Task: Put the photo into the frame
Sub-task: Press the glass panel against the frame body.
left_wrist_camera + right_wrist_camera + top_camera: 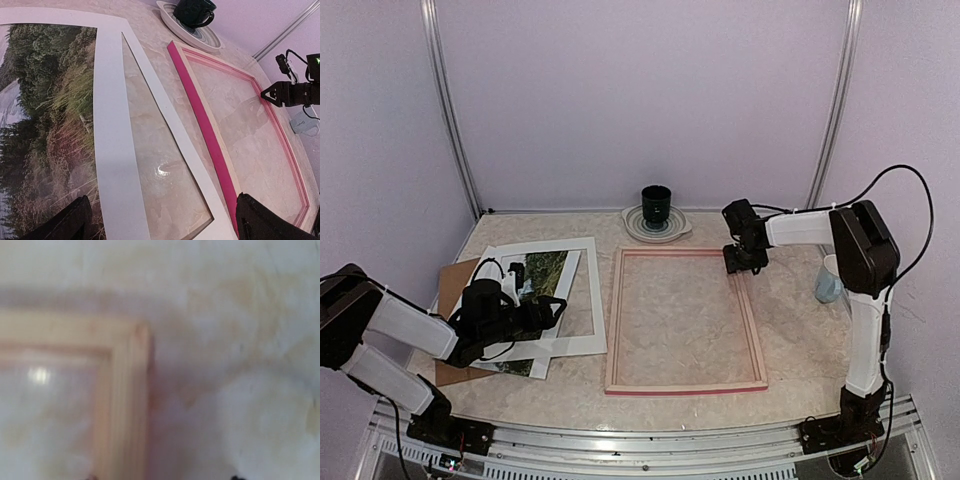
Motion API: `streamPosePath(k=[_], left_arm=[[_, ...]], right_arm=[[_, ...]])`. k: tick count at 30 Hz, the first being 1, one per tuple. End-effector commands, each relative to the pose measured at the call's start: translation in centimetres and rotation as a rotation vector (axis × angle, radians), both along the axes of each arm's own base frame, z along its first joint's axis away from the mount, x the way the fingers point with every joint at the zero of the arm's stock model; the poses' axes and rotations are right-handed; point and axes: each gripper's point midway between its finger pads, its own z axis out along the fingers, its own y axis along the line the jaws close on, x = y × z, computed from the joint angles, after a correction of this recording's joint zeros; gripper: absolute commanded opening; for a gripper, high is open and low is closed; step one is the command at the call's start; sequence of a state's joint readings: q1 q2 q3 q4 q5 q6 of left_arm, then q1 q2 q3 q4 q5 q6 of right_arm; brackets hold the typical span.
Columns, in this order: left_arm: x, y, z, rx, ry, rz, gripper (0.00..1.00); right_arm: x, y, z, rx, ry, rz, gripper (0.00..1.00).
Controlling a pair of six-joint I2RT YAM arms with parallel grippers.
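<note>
Two arms from above: the left gripper [535, 305] hovers over the photo [548, 272], which lies partly under the white mat board [582, 345], left of the frame [614, 320]. The right gripper [745, 262] meets the frame's far right corner. Left wrist: its fingers [65, 220] are spread wide, released. Right wrist: a blurred frame corner; I cannot tell its grasp.

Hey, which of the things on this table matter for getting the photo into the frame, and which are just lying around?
For the job: photo, frame.
Lying about: white mat board, brown backing board, dark cup, plate, pale blue cup.
</note>
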State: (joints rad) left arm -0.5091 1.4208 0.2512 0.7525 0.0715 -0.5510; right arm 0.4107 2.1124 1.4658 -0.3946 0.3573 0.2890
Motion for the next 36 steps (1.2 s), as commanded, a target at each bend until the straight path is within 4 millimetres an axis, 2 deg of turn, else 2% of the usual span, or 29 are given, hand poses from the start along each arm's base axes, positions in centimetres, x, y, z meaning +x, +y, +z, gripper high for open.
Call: streamPosePath(k=[1, 8, 14, 25, 36], left_arm=[[0.1, 0.1, 0.2, -0.013, -0.011, 0.0, 0.99], [0.0, 0.1, 0.3, -0.014, -0.013, 0.001, 0.99], [0.0, 0.1, 0.3, -0.015, -0.013, 0.001, 0.99], [0.0, 0.1, 0.4, -0.016, -0.015, 0.0, 0.99], [0.0, 0.1, 0.4, -0.017, -0.015, -0.001, 0.99]], right_arm=[[-4.3, -1.2, -2.0, -0.104, 0.116, -0.004, 0.6], [-6.2, -0.8, -0.2, -0.106, 0.091, -0.001, 0.6], [-7.5, -1.9, 0.6, -0.131, 0.068, -0.028, 0.6], [-9.6, -2.8, -1.4, -0.193, 0.131, -0.019, 0.6], [-13.6, -0.8, -2.1, -0.229, 0.185, 0.036, 0.6]])
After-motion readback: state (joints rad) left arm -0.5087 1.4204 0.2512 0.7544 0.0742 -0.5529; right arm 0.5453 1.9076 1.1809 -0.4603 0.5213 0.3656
